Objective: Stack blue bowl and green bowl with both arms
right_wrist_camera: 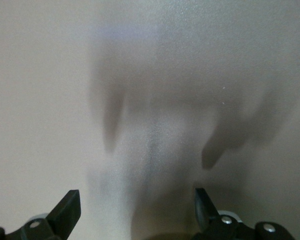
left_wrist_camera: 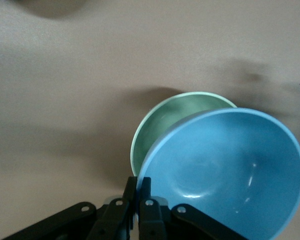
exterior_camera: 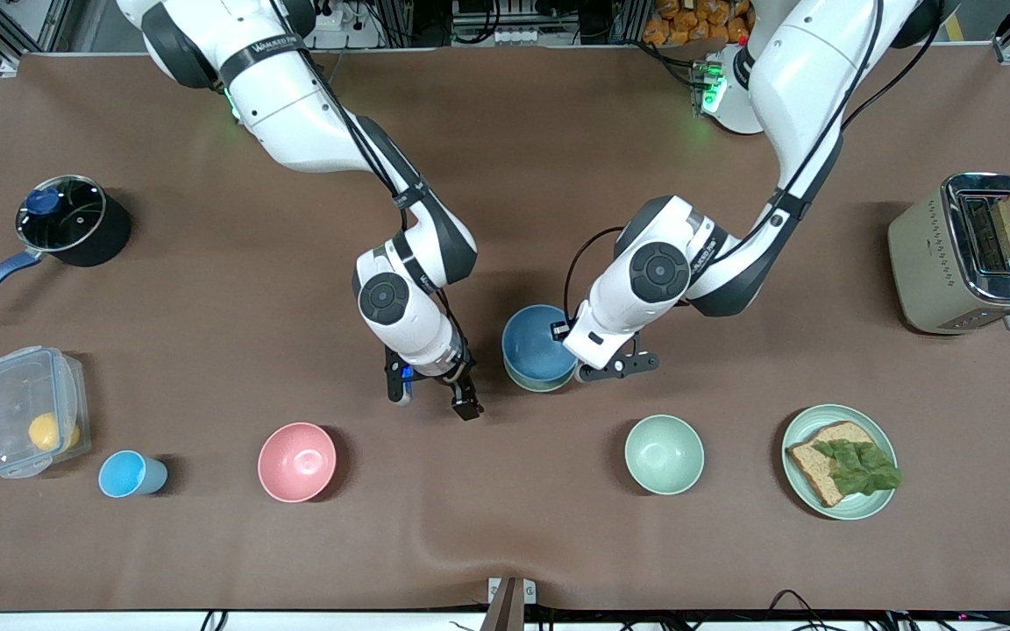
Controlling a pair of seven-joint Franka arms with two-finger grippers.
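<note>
At the centre of the front view, the left gripper (exterior_camera: 577, 350) pinches the rim of the blue bowl (exterior_camera: 533, 342), its fingers (left_wrist_camera: 138, 196) pressed together on the thin glossy wall. The round, smooth blue bowl hangs tilted over the green bowl (left_wrist_camera: 162, 122), a dull sage round whose rim peeks out beneath it. Just beside them, the right gripper (exterior_camera: 435, 399) hovers over bare brown table (exterior_camera: 505, 158), fingers spread wide apart and empty.

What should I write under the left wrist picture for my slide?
The left gripper, shut on the rim of the blue bowl, holds it over the green bowl.
</note>
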